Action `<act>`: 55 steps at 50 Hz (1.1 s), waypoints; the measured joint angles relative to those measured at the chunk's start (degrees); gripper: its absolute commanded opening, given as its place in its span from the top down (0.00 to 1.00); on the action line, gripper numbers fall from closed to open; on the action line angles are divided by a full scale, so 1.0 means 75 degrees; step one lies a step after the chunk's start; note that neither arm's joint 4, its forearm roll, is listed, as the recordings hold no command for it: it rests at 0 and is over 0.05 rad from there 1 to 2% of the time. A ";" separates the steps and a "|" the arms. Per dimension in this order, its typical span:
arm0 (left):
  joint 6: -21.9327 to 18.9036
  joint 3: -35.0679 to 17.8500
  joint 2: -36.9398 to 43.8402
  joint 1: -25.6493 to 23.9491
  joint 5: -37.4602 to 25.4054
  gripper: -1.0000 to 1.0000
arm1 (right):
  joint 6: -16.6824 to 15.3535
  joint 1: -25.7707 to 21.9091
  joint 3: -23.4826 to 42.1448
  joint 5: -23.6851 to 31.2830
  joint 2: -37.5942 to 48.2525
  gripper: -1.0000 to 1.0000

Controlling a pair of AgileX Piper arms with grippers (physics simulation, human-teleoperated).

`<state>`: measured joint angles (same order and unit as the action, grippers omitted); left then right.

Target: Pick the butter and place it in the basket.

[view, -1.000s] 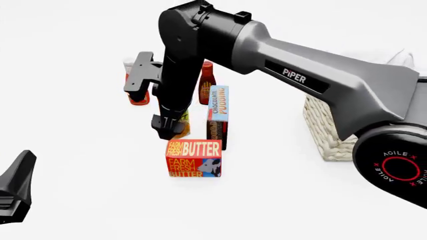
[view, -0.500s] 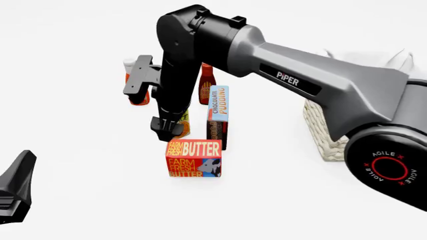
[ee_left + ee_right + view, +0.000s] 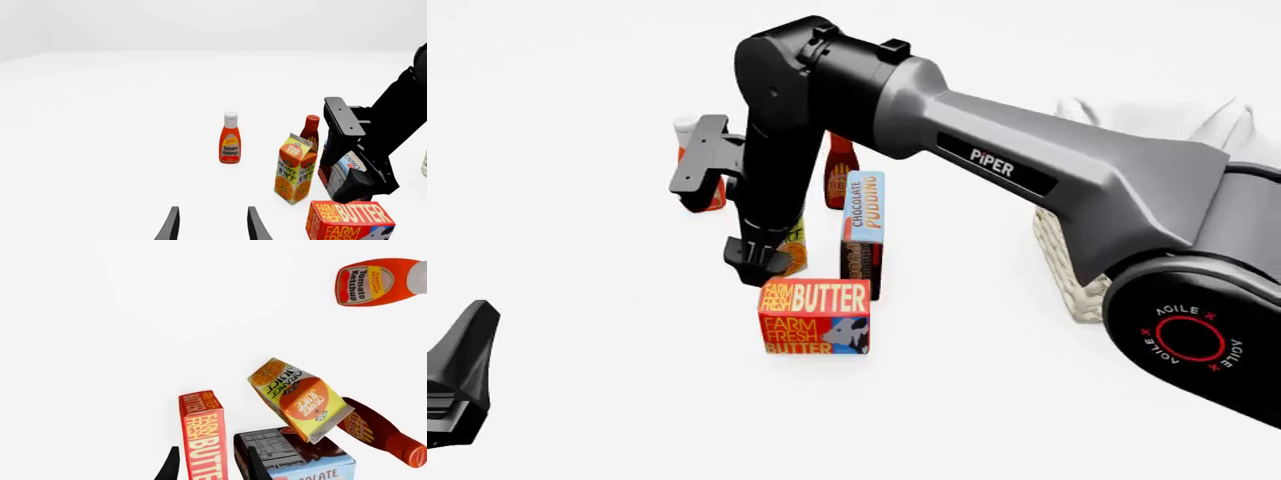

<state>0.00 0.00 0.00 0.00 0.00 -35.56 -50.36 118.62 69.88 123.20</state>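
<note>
Table [image 3: 587, 380] – plain white (no walls)

Right arm [image 3: 1054, 180]: reaches forward and leftward, forearm bent steeply down. Right gripper [image 3: 758, 262]: pointing down, fingers apart. Left gripper [image 3: 461, 375]: low at left edge, fingers [image 3: 171, 226] parted.

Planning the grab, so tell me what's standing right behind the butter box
Behind the butter stands the tall pudding box, and beside that the juice carton, mostly hidden by the right arm from the front. A brown bottle stands farther back, its top covered.
</note>
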 measured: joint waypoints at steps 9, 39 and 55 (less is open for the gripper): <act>0.0000 0.0000 0.0000 0.0000 0.0000 0.00 | 0.0001 -0.0003 0.0041 0.0000 0.0055 0.00; 0.0000 0.0000 0.0000 0.0000 0.0000 0.00 | -0.0010 -0.0018 0.0206 0.0000 0.0266 0.00; 0.0000 0.0000 0.0000 0.0000 0.0000 0.00 | -0.0019 -0.0025 0.0271 0.0000 0.0375 0.00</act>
<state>0.00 0.00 0.00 0.00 0.00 -35.70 -50.55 120.65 69.88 126.01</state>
